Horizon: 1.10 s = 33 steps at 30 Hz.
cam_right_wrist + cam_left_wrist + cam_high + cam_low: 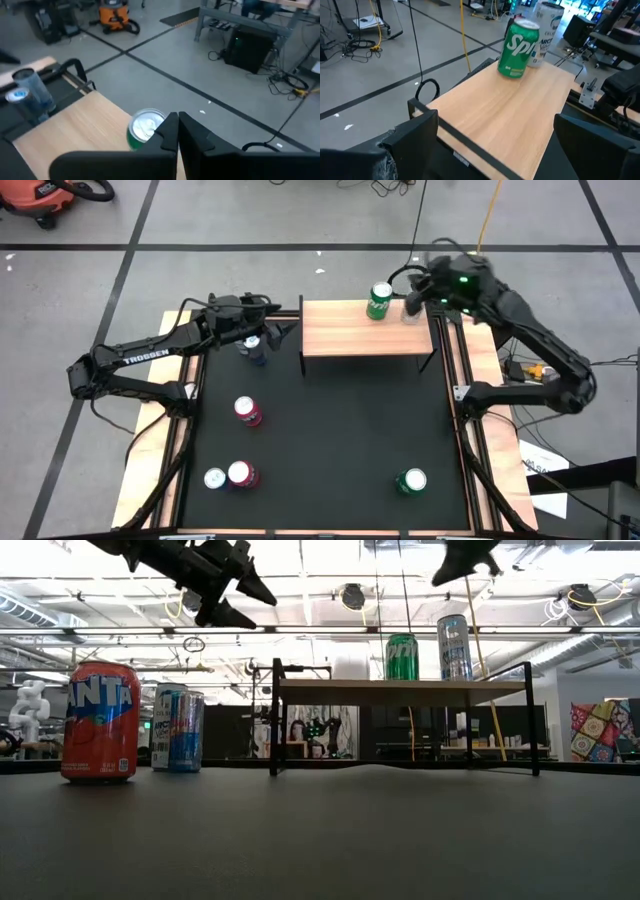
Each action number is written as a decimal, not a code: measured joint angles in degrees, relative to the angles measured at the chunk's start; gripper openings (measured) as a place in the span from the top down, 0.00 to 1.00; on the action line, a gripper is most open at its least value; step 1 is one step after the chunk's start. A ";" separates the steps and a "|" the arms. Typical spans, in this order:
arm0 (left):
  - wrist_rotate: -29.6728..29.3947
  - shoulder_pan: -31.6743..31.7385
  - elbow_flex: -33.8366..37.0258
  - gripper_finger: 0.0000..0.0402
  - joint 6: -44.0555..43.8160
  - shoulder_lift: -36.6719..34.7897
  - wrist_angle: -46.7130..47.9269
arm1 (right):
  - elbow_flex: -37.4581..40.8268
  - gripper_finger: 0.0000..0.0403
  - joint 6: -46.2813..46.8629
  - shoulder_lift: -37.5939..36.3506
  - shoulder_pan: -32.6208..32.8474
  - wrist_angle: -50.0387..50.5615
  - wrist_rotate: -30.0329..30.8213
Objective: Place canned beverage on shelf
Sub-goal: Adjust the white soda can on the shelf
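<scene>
The shelf (365,328) stands at the table's far middle, a light wood top on thin black legs. A green Sprite can (379,301) and a tall white can (412,308) stand upright on its far right part. My right gripper (415,288) hovers shut above these two cans and holds nothing; in the right wrist view its fingers (177,132) are over the green can's top (145,127). My left gripper (285,332) is open just left of the shelf's left end, higher than the plank (510,115), pointing along it toward the cans (518,48).
A blue can (254,348) stands on the black mat under my left arm. A red can (247,411) sits mid-left, two more cans (228,477) near the front left, and a green can (411,481) front right. Wooden rails (462,395) edge the mat.
</scene>
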State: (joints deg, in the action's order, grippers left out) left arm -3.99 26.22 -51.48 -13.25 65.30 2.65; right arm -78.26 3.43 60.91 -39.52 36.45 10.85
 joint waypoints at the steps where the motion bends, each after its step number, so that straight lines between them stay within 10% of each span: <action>1: 0.00 0.00 0.00 0.01 -0.01 0.00 0.35 | -0.02 1.00 0.33 -0.90 -0.48 0.96 -0.08; 33: 0.15 0.00 -0.02 0.01 0.10 1.16 0.93 | -0.02 1.00 0.00 1.33 -15.92 9.86 -21.64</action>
State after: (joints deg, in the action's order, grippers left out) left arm -3.84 26.22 -51.51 -13.15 66.46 3.58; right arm -78.28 3.43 62.23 -55.44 46.30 -10.79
